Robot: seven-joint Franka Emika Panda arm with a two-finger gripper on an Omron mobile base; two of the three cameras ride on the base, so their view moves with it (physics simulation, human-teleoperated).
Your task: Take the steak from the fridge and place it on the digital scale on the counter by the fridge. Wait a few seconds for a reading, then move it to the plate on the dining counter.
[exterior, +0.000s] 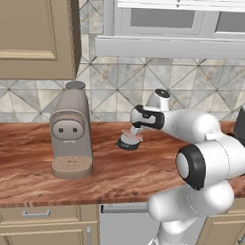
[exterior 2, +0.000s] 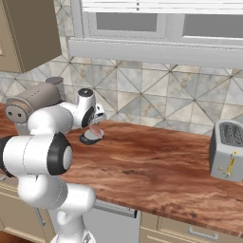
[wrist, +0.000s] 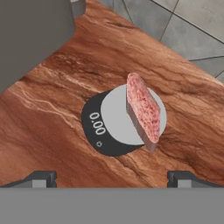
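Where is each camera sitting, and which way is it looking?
Left base view: behind the arm on its left, facing the counter and tiled wall; the white arm rises at lower right, beside the coffee machine.
Right base view: behind on the right; the arm rises at lower left, with a toaster at right.
Hand view: on the hand, looking down at the steak on the scale; the open gripper tips show at the bottom.
All share the steak and scale.

A home kitchen. A wood-grain counter [exterior: 33,161] carries a coffee machine [exterior: 70,135] and toaster [exterior 2: 227,149]. Tiled backsplash [exterior 2: 156,102], beige cabinets [exterior: 35,34], window [exterior 2: 156,21].
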